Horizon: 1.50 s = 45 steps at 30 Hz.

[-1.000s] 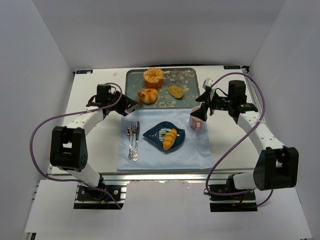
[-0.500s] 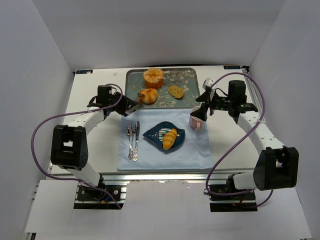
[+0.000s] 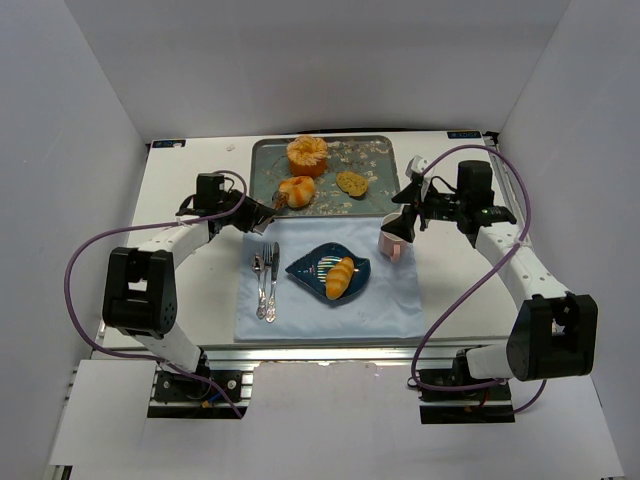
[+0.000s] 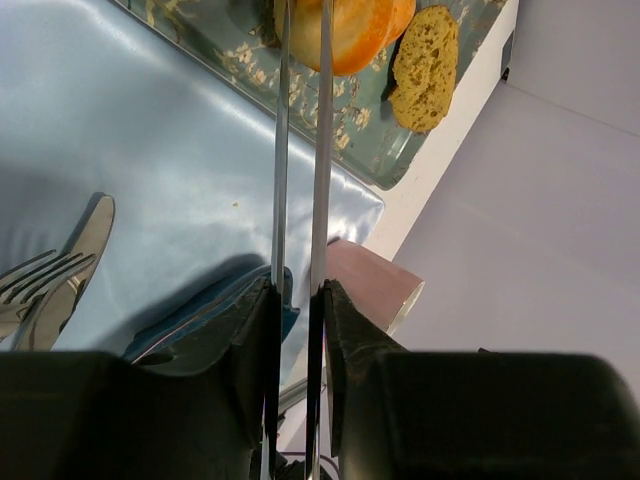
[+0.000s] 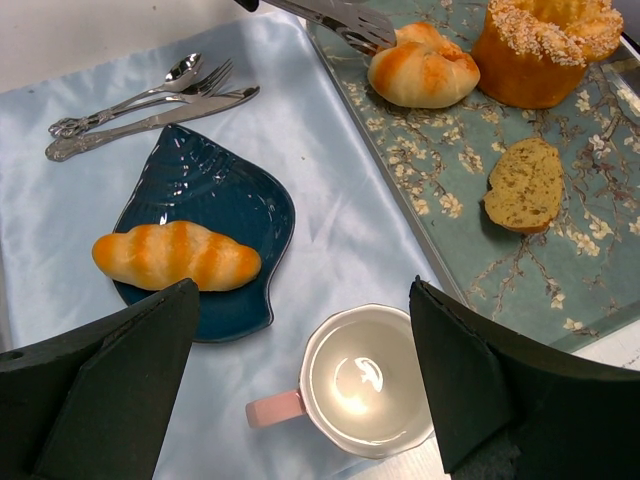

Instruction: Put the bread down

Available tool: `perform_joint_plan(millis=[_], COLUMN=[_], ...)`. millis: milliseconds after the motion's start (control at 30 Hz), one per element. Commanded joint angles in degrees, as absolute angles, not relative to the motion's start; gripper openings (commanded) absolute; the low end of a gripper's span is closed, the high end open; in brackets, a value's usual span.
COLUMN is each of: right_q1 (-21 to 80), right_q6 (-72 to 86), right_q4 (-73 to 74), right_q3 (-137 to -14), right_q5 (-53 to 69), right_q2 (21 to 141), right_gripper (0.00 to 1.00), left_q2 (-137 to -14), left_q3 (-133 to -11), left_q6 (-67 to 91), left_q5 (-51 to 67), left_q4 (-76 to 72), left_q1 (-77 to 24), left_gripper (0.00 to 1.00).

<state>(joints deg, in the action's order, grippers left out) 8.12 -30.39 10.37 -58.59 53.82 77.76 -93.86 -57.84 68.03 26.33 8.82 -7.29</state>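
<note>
My left gripper (image 3: 255, 208) is shut on metal tongs (image 4: 322, 150). The tong tips (image 5: 345, 20) rest against the round roll (image 5: 422, 68) on the floral tray (image 3: 375, 160). The blades stand close together, and I cannot tell whether they clasp the roll. A striped roll (image 3: 341, 276) lies on the blue leaf plate (image 3: 310, 265) on the light-blue cloth. My right gripper (image 5: 310, 385) is open and empty, hovering over the pink cup (image 5: 365, 380).
The tray also holds a tall sugared bun (image 3: 307, 154) and a bread slice (image 3: 351, 182). A fork, knife and spoon (image 3: 266, 280) lie left of the plate. The cup (image 3: 393, 238) stands at the cloth's right edge. White walls enclose the table.
The left gripper has closed further on the tongs, and the round roll has stayed in place on the tray. The right arm has not moved.
</note>
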Motion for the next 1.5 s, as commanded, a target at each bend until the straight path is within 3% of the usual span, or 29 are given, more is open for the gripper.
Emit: perform_joint_plan(millis=[0, 233, 867, 1467], right_q1=[7.5, 7.1, 6.7, 6.7], right_q6=[-30.2, -30.2, -30.8, -31.6], right_q4=[9.3, 9.6, 9.8, 10.5], right_q3=[-58.9, -58.8, -58.6, -59.1], right_q5=[55.1, 55.1, 55.4, 56.5], right_q2=[76.0, 75.7, 75.5, 76.1], right_gripper=[0.89, 0.89, 0.89, 0.89], left_q2=[-92.9, -91.3, -77.4, -57.2], left_q3=[-57.1, -57.3, -55.0, -48.4], left_q6=[68.4, 67.3, 65.0, 63.2], left_q5=[26.5, 27.6, 34.7, 48.6], left_q4=[7.9, 6.9, 12.1, 35.1], left_q1=[-7.2, -7.3, -7.2, -7.8], left_gripper=[0.17, 0.00, 0.00, 0.00])
